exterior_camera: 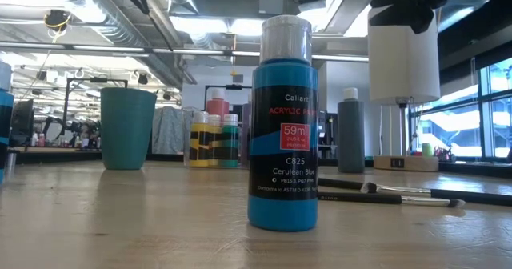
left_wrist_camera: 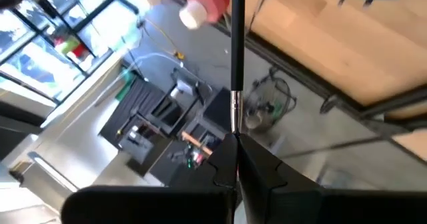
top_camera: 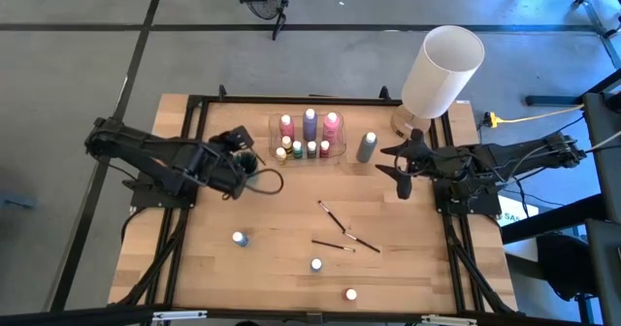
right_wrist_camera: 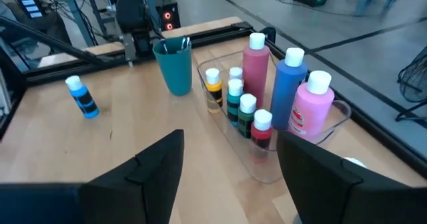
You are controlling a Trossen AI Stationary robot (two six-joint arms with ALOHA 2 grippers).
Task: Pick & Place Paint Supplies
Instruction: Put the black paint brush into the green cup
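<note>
My left gripper (top_camera: 245, 153) hangs by the teal cup (right_wrist_camera: 175, 64), left of the clear tray (top_camera: 309, 149), shut on a thin dark paintbrush (left_wrist_camera: 233, 44). The tray holds tall pink and purple bottles (top_camera: 310, 124) and several tiny white-capped ones. A grey bottle (top_camera: 366, 146) stands on its base right of the tray. Three paintbrushes (top_camera: 335, 219) lie flat on the table's middle. Three small bottles (top_camera: 316, 265) stand near the front edge. My right gripper (right_wrist_camera: 233, 177) waits open, right of the grey bottle. My left gripper pinches the paintbrush between its two shut fingers (left_wrist_camera: 257, 164), at the bristle end, with the silver ferrule (left_wrist_camera: 233, 107) just past the fingertips. The dark handle sticks straight out past the fingertips, in line with them. The end between the fingers is hidden. The brush is lifted clear of the table.
A big white lamp (top_camera: 441, 69) stands at the back right corner. In the cup there are brush handles (right_wrist_camera: 179, 44). A blue paint bottle (exterior_camera: 282, 125) stands close to the low camera. Black frame rails (top_camera: 291, 100) run along the table's edges.
</note>
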